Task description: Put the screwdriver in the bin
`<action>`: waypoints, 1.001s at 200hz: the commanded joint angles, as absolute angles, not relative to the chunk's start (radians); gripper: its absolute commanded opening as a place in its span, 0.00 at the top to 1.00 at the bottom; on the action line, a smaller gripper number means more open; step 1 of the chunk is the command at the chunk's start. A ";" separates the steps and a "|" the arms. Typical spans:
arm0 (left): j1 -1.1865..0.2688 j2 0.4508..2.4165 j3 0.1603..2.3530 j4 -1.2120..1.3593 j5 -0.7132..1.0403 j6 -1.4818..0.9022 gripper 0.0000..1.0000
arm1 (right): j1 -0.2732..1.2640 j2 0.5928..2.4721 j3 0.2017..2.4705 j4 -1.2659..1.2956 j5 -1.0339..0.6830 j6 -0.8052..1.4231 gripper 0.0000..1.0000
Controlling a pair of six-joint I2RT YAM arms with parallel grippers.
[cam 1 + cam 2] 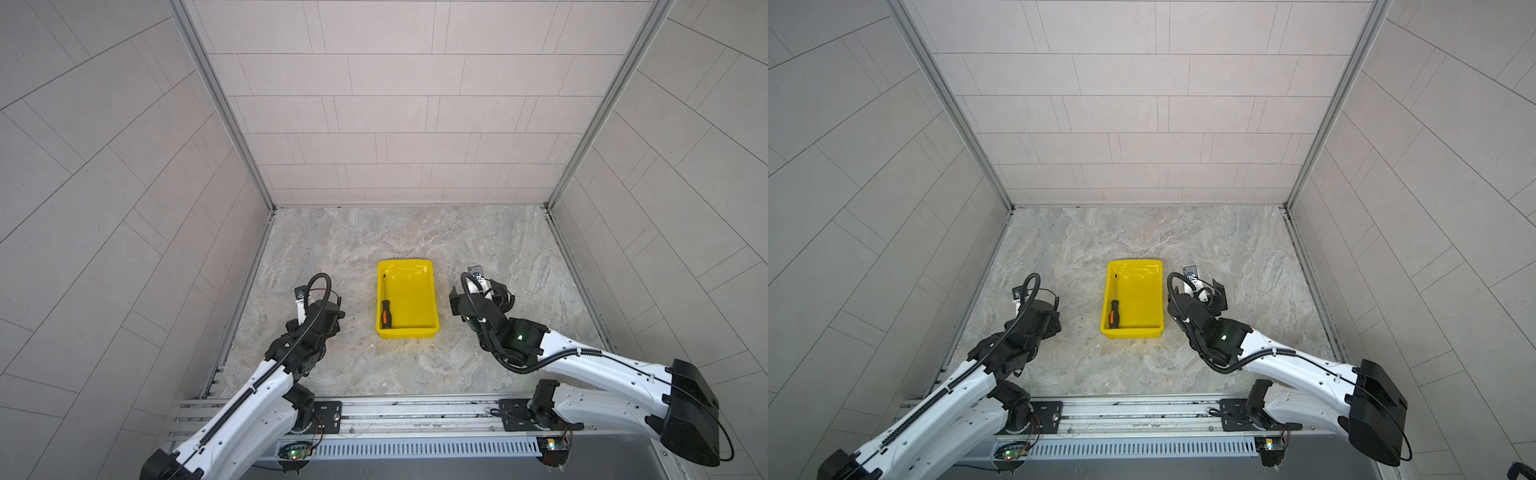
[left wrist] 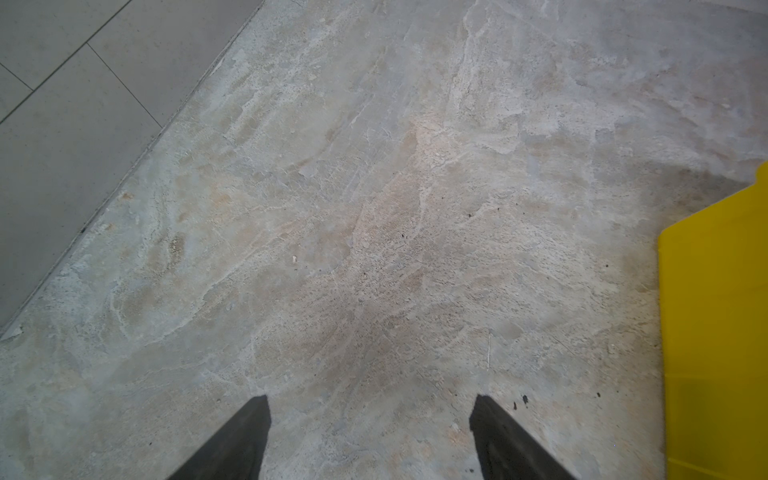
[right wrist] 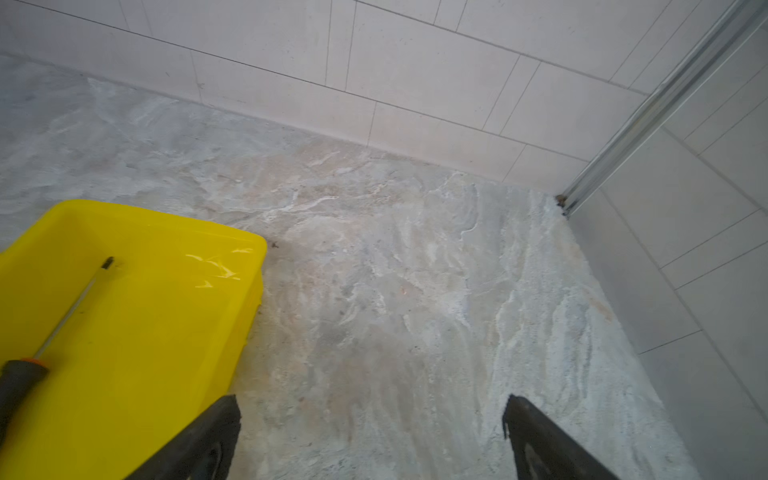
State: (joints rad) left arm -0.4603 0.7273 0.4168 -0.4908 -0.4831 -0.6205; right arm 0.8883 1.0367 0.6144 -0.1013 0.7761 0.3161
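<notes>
Pale tiled walls (image 1: 415, 104) enclose marbled floor (image 1: 415, 249) bearing bin (image 1: 409, 333)

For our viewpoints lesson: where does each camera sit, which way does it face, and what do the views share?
Top views: high over the near edge, looking down at the table, bin and screwdriver; left arm and right arm show.
Left wrist: on the left arm, facing table, side wall and bin edge; the open left gripper shows.
Right wrist: on the right arm, facing the far corner and bin; the open right gripper shows.
Shared: all four show the bin; only the left wrist view misses the screwdriver.
</notes>
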 commanded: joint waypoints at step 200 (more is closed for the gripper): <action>-0.458 0.701 0.414 -0.502 -0.499 -0.625 0.18 | 0.379 1.574 0.587 0.555 0.600 -0.152 0.00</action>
State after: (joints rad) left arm -0.4603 0.7013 0.4168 -0.4911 -0.4831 -0.6205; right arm 0.3809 1.5600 0.5533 0.6426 0.6033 -0.1493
